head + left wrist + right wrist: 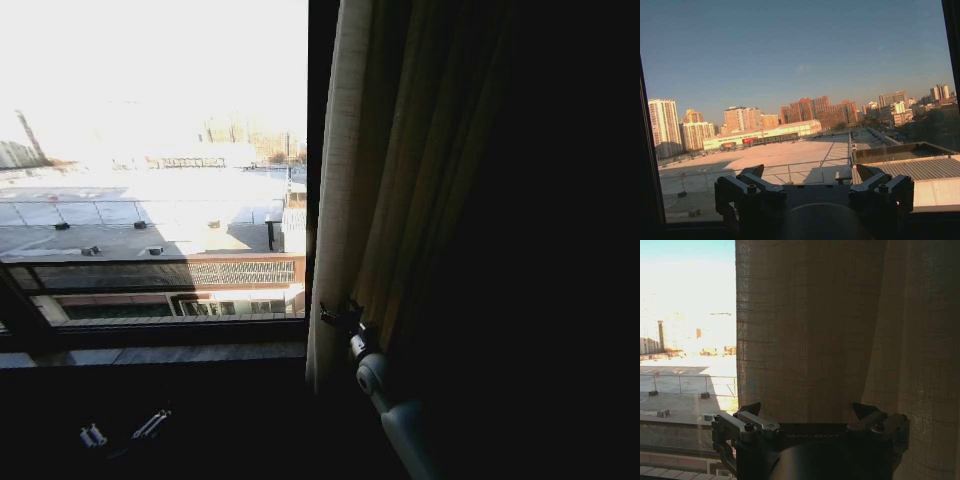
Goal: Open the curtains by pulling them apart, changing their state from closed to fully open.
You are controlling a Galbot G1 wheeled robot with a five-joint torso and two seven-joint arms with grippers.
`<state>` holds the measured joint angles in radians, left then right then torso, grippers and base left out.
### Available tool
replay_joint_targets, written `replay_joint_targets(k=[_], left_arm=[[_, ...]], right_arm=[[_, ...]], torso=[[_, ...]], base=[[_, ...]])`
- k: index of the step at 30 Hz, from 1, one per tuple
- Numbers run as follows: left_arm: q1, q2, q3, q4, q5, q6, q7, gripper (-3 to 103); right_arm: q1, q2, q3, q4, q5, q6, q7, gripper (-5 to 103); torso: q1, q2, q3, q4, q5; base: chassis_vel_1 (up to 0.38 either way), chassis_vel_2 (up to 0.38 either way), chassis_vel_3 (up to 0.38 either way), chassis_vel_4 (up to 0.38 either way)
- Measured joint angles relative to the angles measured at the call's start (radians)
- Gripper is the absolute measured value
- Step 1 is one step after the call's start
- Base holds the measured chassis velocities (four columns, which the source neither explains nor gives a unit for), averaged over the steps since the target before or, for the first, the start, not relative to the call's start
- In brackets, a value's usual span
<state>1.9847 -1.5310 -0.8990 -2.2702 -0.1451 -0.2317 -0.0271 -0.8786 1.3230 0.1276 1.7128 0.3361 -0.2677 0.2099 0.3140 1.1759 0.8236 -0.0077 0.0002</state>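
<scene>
The right gripper [807, 412], jaws spread wide and holding nothing, faces the gathered sheer curtain [400, 170] right of the bare window [150, 150]. Next, likely grasp its edge. The left gripper [812, 175] waits open, low.

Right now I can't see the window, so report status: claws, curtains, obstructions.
Right claw open, at gathered curtain edge. Left claw open, low, facing bare window glass. Nothing in the way.
</scene>
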Motion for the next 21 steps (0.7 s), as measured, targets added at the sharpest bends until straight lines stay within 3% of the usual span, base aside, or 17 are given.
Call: replay_joint_targets(k=[5, 11, 13, 16, 19, 21], left_arm=[[-0.002, 0.001, 0.000, 0.002, 0.001, 0.000, 0.000, 100], [0.004, 0.001, -0.003, 0.001, 0.000, -0.004, -0.001, 100], [0.010, 0.000, -0.004, 0.001, 0.000, -0.012, -0.001, 100], [0.013, -0.001, -0.004, 0.002, -0.001, -0.017, -0.001, 100], [0.021, -0.001, -0.005, 0.007, -0.003, -0.031, -0.001, 100], [0.023, 0.000, -0.005, 0.010, -0.004, -0.035, -0.002, 100]], right_arm=[[0.033, 0.026, -0.017, -0.035, -0.002, 0.000, 0.003, 103], [0.067, 0.050, -0.034, -0.065, -0.009, 0.004, 0.028, 85], [0.074, 0.053, -0.038, -0.069, -0.010, 0.004, 0.030, 74], [0.079, 0.054, -0.039, -0.070, -0.010, 0.005, 0.031, 68], [0.080, 0.055, -0.043, -0.070, -0.012, 0.007, 0.033, 52], [0.080, 0.056, -0.043, -0.069, -0.014, 0.008, 0.033, 47]], torso=[[0.000, 0.000, 0.000, 0.0001, -0.0001], [0.000, 0.000, 0.000, 0.0000, -0.0001], [0.000, 0.000, 0.000, 0.0000, 0.0001], [0.000, 0.000, 0.000, 0.0000, 0.0000], [0.000, 0.000, 0.000, 0.0001, 0.0000], [0.000, 0.000, 0.000, 0.0000, 0.0000]], base=[[0.000, 0.000, 0.000, 0.000], [0.000, 0.000, 0.000, 0.000], [0.000, 0.000, 0.000, 0.000], [0.000, 0.000, 0.000, 0.000], [0.000, 0.000, 0.000, 0.000], [0.000, 0.000, 0.000, 0.000]])
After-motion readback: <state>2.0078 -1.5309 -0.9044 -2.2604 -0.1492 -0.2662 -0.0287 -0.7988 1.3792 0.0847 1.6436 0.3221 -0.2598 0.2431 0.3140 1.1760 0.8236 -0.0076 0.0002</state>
